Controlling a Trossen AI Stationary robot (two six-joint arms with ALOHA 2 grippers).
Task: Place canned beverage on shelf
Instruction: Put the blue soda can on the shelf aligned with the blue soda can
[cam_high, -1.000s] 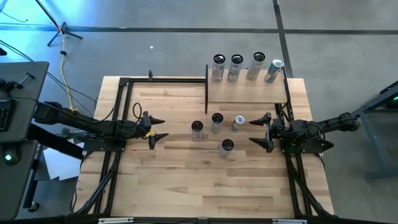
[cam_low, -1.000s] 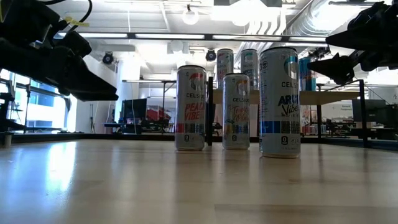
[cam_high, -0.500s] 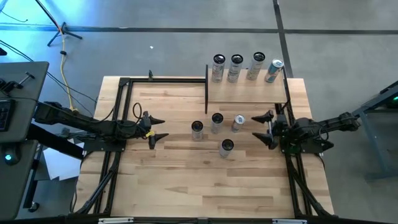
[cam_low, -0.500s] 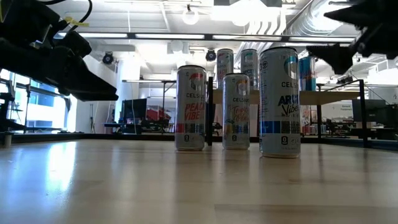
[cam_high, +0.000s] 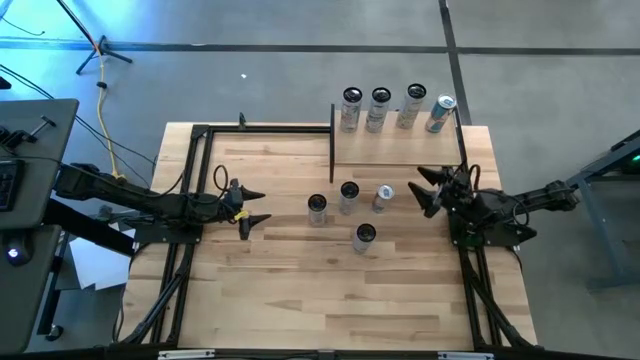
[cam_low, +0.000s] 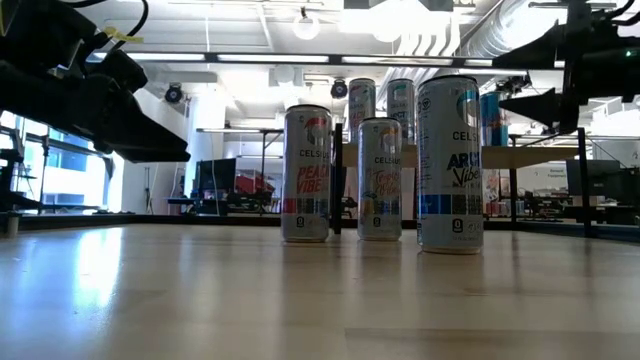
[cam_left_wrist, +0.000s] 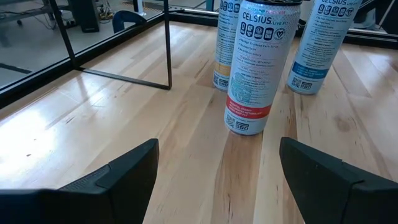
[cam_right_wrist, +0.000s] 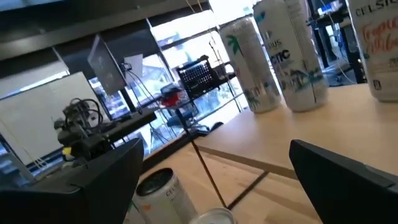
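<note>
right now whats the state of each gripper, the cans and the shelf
left gripper: open, empty, waiting over the table's left side
right gripper: open, empty, raised beside the shelf's front right post
shelf: four cans upright along its back edge
table cans: four upright on the tabletop, none gripped

Four cans (cam_high: 393, 108) stand in a row along the shelf's (cam_high: 395, 147) far edge, at the table's (cam_high: 300, 290) far right corner. Four more cans (cam_high: 347, 196) stand grouped mid-table, before the shelf, between both end effectors.
</note>
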